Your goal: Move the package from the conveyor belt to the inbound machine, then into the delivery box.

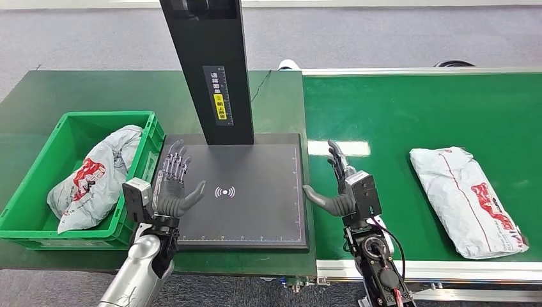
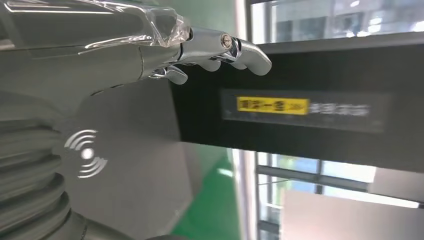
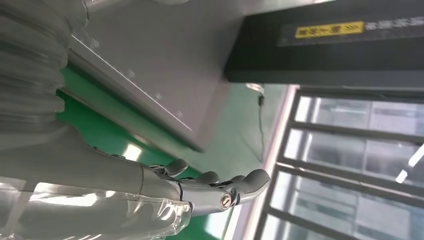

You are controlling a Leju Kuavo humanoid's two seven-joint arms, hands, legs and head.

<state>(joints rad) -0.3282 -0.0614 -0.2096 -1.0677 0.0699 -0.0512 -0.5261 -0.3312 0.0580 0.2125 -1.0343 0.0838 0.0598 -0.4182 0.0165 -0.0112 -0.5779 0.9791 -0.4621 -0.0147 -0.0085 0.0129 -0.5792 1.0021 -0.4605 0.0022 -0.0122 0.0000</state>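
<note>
The left hand holds nothing, its fingers spread and stretched forward over the left edge of the dark scanner pad, thumb turned inward toward the white wireless symbol. The right hand is likewise bare, fingers extended and slightly apart, thumb pointing toward the pad; it hovers over the strip of green conveyor belt just beside the pad's right edge. From the pad's far side rises a black post with a yellow-and-white label. A white plastic mailer package with red print lies flat on the belt, well apart from the right hand. Left of the pad stands a green plastic crate holding another white mailer bag. Crate and pad rest on a darker green tabletop; grey floor lies beyond. The right wrist view shows large windows with dark frames.
</note>
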